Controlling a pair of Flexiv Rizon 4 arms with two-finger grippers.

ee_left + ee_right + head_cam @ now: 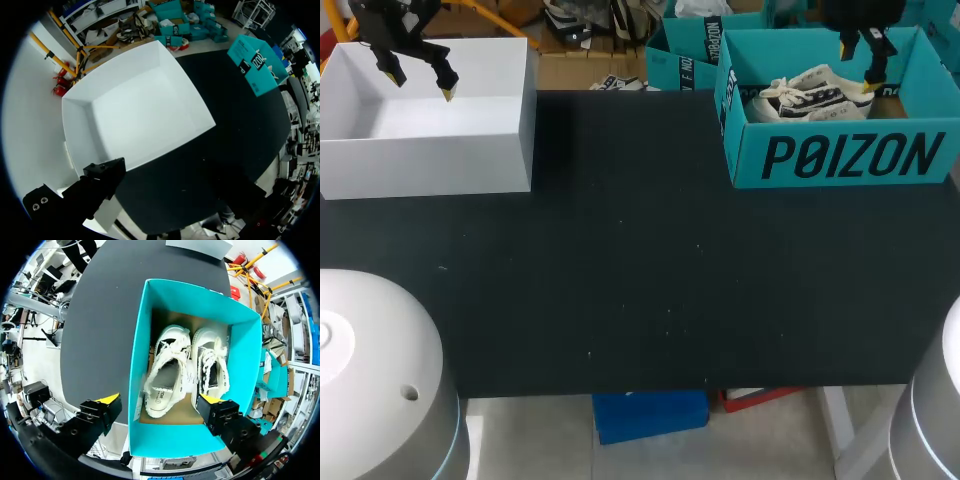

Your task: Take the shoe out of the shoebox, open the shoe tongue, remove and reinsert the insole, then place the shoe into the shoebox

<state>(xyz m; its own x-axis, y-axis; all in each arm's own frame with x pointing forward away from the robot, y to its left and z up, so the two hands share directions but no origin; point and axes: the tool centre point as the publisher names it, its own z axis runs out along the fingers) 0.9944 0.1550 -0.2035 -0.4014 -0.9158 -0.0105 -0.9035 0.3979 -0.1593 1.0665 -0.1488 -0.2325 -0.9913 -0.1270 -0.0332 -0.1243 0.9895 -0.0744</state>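
Note:
A teal shoebox [840, 155] stands at the table's far right, open at the top. Two white canvas shoes with dark trim lie side by side in it, one [167, 372] nearer the box's outer wall and the other [212, 365] beside it. My right gripper [855, 68] hangs above the box, open and holding nothing. In the right wrist view its yellow-tipped fingers [107, 401] straddle the box's near wall, above the shoes' heels. My left gripper [420, 82] hovers open and empty over a white box [430, 150] at the far left.
The white box [140, 110] is open and empty, with fairly tall walls. Black mat [640, 280] covers the table between the two boxes. The teal shoebox [255, 65] shows far off across the table in the left wrist view.

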